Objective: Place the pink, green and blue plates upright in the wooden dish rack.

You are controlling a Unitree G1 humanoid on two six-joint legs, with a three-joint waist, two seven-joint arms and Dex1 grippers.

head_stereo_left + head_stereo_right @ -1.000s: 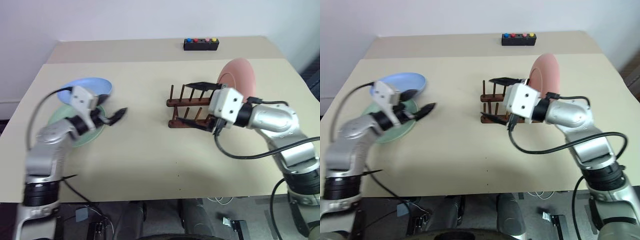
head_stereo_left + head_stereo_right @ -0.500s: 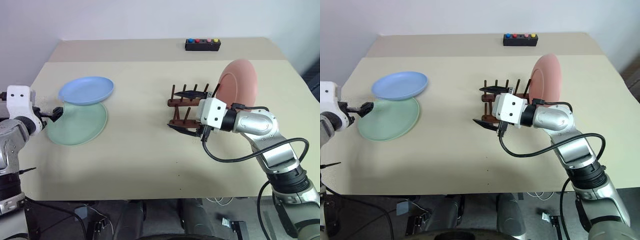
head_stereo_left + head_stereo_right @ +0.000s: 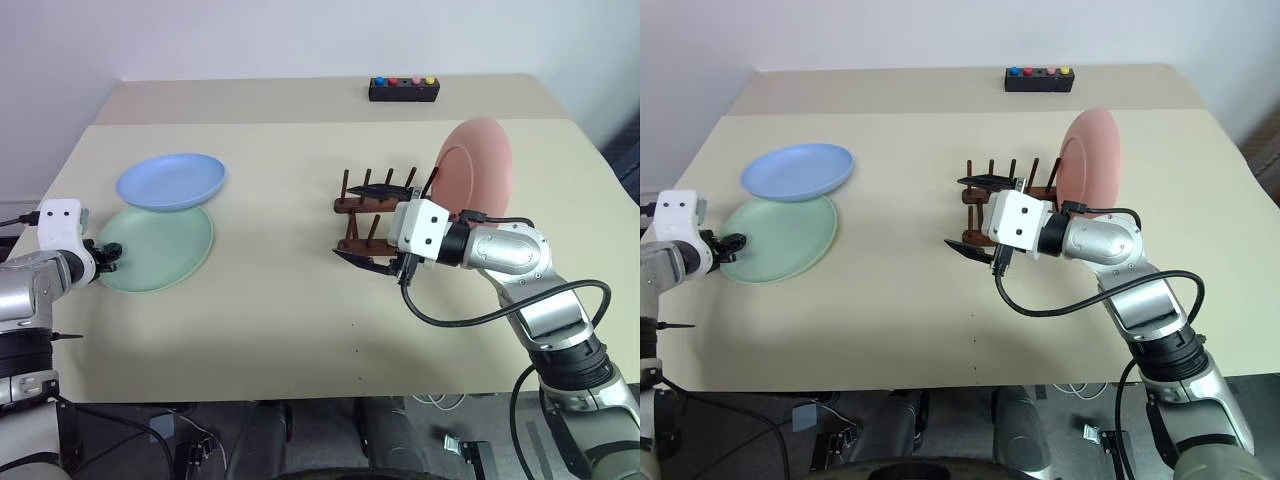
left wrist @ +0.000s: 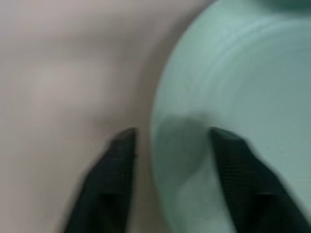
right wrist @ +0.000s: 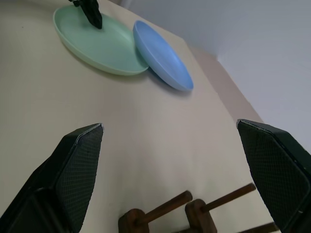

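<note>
Green plate (image 3: 160,248): beige table (image 3: 280,320) | left claw (image 4: 170,141) straddles rim | right claw (image 3: 377,227) spread

a wide, matte beige table (image 3: 280,300) takes up most of the scene, and behind it a second beige tabletop (image 3: 250,100) butts against its far edge — a straight seam runs between the two. a small black rectangular box with blue, red and yellow round buttons (image 3: 403,89) sits near the back of that far top, in front of a plain pale wall (image 3: 300,35). the light is even and soft, and below the near edge the floor shows dark, with loose cables (image 3: 440,405) lying on it.
</note>
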